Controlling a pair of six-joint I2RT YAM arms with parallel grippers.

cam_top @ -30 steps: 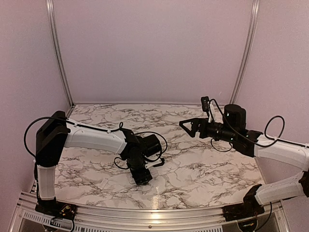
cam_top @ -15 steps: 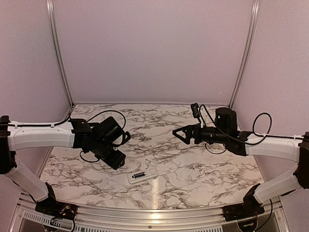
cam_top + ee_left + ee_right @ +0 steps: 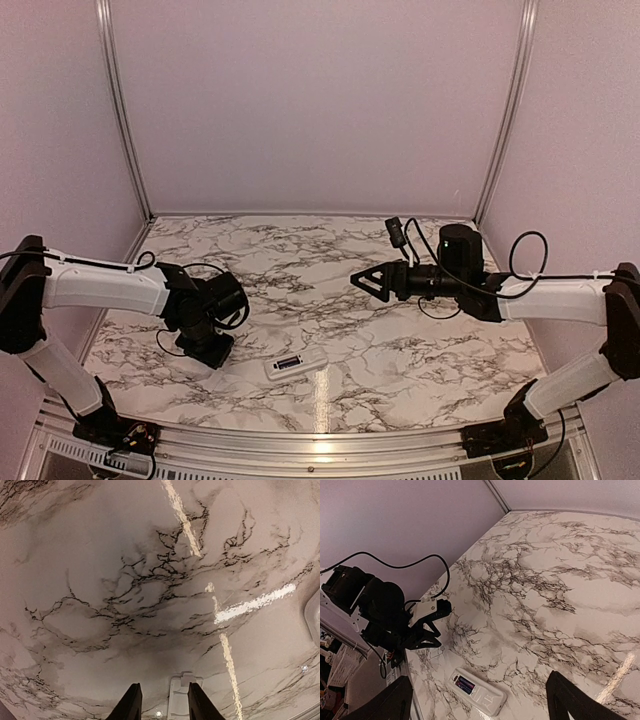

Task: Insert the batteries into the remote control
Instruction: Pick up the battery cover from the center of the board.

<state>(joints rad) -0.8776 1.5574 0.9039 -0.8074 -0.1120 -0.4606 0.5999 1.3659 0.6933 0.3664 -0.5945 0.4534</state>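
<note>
Two grippers apart: left gripper low at near left, jaws narrow yet gapped, white plastic piece between them on surface, unpinched; right gripper wide open, empty, raised at right; remote control near edge, between.

White remote control; white marble table, black veins.

Table top: marble-print, smooth, high gloss, with light streaks mirrored in it. Remote control: smooth white plastic, slight sheen, small dark open battery compartment. Left arm shell: white plastic, semi-gloss; joints matt black. Left gripper fingers: matt black plastic. Far wall: matt lilac panel. Corner rails: bare metal, satin finish.
</note>
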